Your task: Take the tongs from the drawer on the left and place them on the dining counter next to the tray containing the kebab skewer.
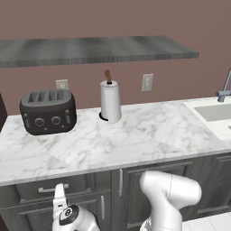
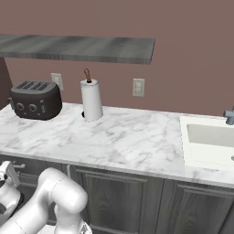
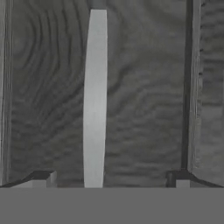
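The drawer (image 1: 31,193) sits shut under the marble counter at the lower left, with a dark grey wood-grain front and a silver bar handle (image 1: 53,188). My gripper (image 1: 58,193) is right at that handle, low in front of the cabinets. In the hand view the handle (image 3: 95,100) runs up the picture between my two fingertips, and the gripper (image 3: 109,178) is open around it without touching. The drawer front (image 3: 144,87) is close ahead. The right base view has the gripper (image 2: 7,172) at its lower left edge. The tongs are hidden. The dining counter and tray are out of view.
On the marble counter (image 1: 135,140) stand a dark toaster (image 1: 48,111) and a paper towel roll (image 1: 110,101). A sink (image 2: 211,139) lies at the right. A grey shelf (image 1: 90,48) hangs above. Cabinet doors (image 2: 114,196) with vertical handles sit right of the drawer.
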Controlling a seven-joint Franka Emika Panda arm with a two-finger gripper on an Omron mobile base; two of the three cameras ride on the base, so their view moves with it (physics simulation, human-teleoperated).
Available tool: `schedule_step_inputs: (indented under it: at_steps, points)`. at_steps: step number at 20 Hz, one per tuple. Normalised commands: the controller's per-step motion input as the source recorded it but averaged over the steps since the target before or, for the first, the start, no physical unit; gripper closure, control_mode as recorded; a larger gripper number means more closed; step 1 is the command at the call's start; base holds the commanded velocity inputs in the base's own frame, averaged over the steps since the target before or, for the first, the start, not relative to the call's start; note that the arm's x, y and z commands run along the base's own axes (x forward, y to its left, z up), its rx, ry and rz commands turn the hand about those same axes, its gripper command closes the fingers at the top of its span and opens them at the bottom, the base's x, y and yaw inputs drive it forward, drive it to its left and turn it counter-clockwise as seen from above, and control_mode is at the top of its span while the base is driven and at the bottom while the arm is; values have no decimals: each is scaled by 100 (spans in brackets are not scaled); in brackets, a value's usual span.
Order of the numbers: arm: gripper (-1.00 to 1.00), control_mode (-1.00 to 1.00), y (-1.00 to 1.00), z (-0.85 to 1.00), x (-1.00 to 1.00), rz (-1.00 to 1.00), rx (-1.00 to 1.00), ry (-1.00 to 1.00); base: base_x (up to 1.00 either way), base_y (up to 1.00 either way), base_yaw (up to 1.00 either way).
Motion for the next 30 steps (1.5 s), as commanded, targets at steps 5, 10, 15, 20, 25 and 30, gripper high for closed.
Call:
schedule_step_inputs:
  at_steps: [5,10,15,20,25,30]
  points:
    - [-100,-100,33,-43,29,0,0,0,0,0,0]
    - [-100,-100,35,-41,32,0,0,0,0,0,0]
    - [-100,-100,23,-27,32,0,0,0,0,0,0]
    - [-100,-100,1,-14,28,0,0,0,0,0,0]
    - [-100,-100,0,0,17,0,0,4,0,0,0]
    - [-100,-100,0,0,17,1,0,5,0,0,0]
